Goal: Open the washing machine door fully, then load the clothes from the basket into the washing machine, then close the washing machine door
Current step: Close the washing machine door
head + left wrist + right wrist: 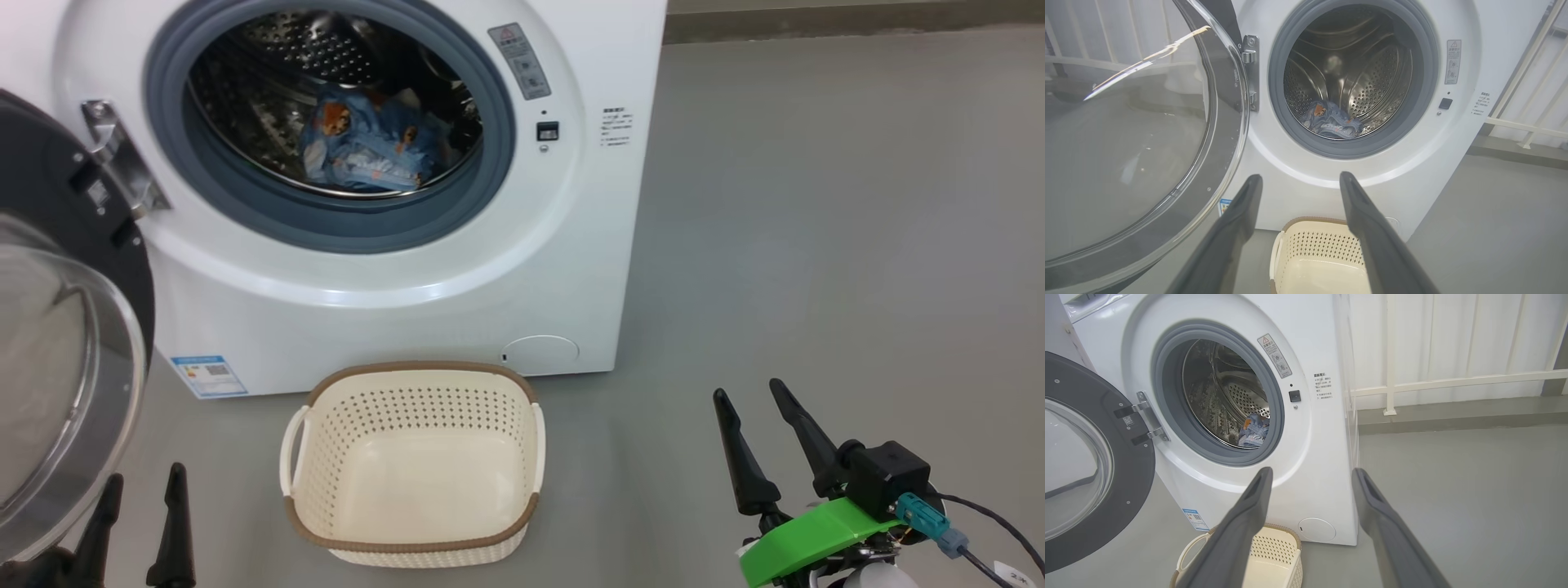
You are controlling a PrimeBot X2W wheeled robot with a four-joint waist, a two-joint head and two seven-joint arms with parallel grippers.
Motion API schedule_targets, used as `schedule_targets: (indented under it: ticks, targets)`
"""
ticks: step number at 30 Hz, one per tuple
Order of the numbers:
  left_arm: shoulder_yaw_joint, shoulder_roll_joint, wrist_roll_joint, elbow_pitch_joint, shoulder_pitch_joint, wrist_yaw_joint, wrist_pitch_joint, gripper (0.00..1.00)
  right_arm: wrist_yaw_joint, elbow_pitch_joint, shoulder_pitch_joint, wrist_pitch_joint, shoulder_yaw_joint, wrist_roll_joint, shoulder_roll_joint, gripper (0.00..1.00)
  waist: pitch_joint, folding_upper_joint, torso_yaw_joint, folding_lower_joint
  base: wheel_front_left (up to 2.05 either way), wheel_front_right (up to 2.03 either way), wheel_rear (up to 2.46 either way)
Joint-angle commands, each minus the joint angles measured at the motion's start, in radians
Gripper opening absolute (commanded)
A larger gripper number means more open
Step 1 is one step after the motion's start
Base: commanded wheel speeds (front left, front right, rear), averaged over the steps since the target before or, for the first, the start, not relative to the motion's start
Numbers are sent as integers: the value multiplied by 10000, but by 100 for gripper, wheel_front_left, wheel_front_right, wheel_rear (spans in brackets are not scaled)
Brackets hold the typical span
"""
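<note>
The white washing machine (392, 278) stands with its door (65, 327) swung open to the left, black ring and clear glass bowl facing me. Light blue printed clothes (367, 147) lie inside the steel drum; they also show as clothes (1331, 120) and clothes (1254, 430) in the wrist views. The cream basket (412, 465) sits on the floor before the machine with nothing in it. My left gripper (143, 482) is open at the lower left beside the door glass. My right gripper (747, 396) is open at the lower right, away from the basket. Both hold nothing.
Grey floor (816, 245) spreads to the right of the machine. A white railing (1453, 381) and pale wall stand behind it. The open door (1139, 143) takes up the space left of the left gripper (1300, 177).
</note>
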Motion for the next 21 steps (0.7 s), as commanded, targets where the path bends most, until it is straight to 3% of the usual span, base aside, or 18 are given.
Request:
schedule_targets:
  ticks: [1, 21]
  targets:
    - [445, 202, 168, -90, -374, 26, -67, 100, 44, -192, -166, -80, 206, 46, -53, 100, -26, -1, 251, 0, 0, 0, 0]
    - [746, -74, 788, 254, -508, 259, -67, 100, 44, 135, -355, -80, 365, 246, -53, 100, -294, -1, 2454, 0, 0, 0, 0]
